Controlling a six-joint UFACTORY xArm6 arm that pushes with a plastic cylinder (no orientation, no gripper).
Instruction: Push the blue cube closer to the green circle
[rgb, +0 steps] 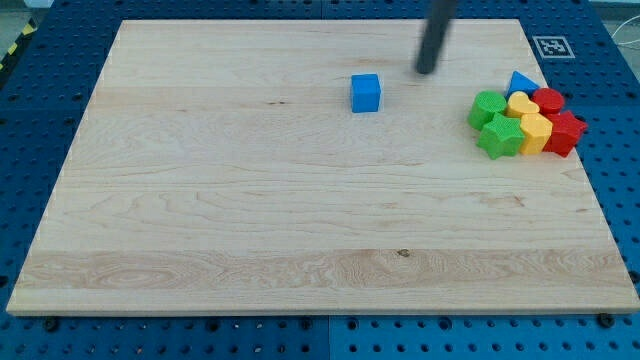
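The blue cube (366, 93) sits at eight o'clock from my tip (427, 70), not touching; the green circle (488, 107) lies at three o'clock of the cube. No claw shows.

The dark rod (436, 35) is cut off by the view's top edge, so only its lower length shows, slightly blurred. The wooden board (300, 220) has its near-left corner just inside the view's left edge. Near the board's right edge, a blue triangle block (521, 82) is partly hidden behind a yellow block (521, 103) and a red block (547, 99). The shapes of the packed red and yellow blocks there are too small to tell for certain.
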